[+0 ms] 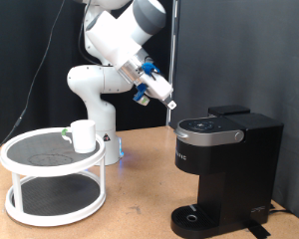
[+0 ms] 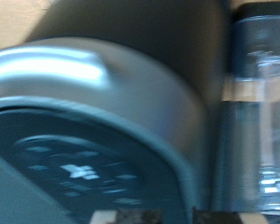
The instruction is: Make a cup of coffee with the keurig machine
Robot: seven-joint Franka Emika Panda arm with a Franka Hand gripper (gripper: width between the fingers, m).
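The black keurig machine (image 1: 224, 164) stands on the wooden table at the exterior view's right, lid down, with its silver-rimmed top panel (image 1: 209, 127) facing up and its round drip tray (image 1: 194, 215) bare. The white cup (image 1: 83, 135) sits on the upper tier of a white round stand at the left. My gripper (image 1: 170, 101) hangs tilted just above and to the left of the machine's top panel, with nothing visible between its fingers. The wrist view is filled by the blurred domed lid (image 2: 103, 103); the fingertips show at its bottom edge.
The white two-tier round stand (image 1: 52, 174) takes up the table's left side. The robot base (image 1: 100, 119) stands behind it. The machine's clear water tank (image 2: 261, 103) shows beside the lid in the wrist view. A black curtain hangs behind the table.
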